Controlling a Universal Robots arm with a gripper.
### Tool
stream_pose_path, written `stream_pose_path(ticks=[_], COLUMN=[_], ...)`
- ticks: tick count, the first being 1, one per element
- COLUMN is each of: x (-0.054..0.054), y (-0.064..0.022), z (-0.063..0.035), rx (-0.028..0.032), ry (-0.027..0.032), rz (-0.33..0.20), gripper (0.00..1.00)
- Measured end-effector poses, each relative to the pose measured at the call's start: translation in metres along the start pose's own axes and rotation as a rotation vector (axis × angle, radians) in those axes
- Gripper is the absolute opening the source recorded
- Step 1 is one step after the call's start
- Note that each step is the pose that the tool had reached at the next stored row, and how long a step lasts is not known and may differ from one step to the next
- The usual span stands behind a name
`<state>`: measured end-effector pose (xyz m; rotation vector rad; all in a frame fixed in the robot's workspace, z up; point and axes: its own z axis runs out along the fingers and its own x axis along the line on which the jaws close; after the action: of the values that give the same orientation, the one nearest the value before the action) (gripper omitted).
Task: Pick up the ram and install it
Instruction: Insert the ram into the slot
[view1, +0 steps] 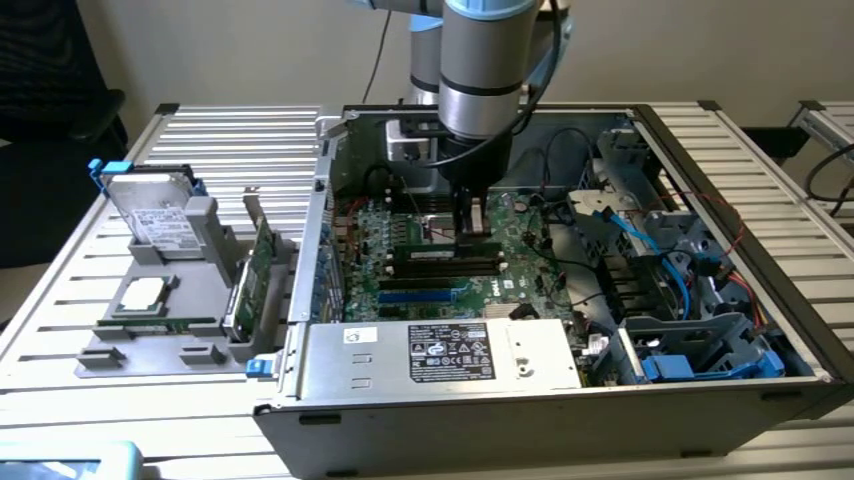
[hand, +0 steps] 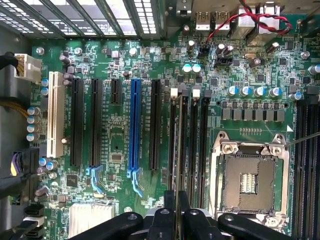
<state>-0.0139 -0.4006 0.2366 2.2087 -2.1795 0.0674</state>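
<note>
Gripper (hand: 176, 221) pinching ram (hand: 177, 150) edge-on along slot (hand: 172, 131), neighbouring slots (hand: 204, 145) close alongside

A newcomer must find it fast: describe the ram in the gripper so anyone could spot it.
Inside the open computer case, find the green motherboard where the gripper reaches down. The ram is the thin green stick pinched in it, standing on edge among the black memory slots beside the empty processor socket. Its neighbours are bare black slots.

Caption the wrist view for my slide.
Gripper holds the ram edge-on, lined up with the memory slots, beside the empty CPU socket.
</note>
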Motion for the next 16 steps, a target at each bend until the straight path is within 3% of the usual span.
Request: stream_pose_path(ticks=[16], x=[-0.0001], y=[-0.0005], z=[0.005], rx=[0.0], ry=[0.0007], rz=[0.0], gripper=[0.14])
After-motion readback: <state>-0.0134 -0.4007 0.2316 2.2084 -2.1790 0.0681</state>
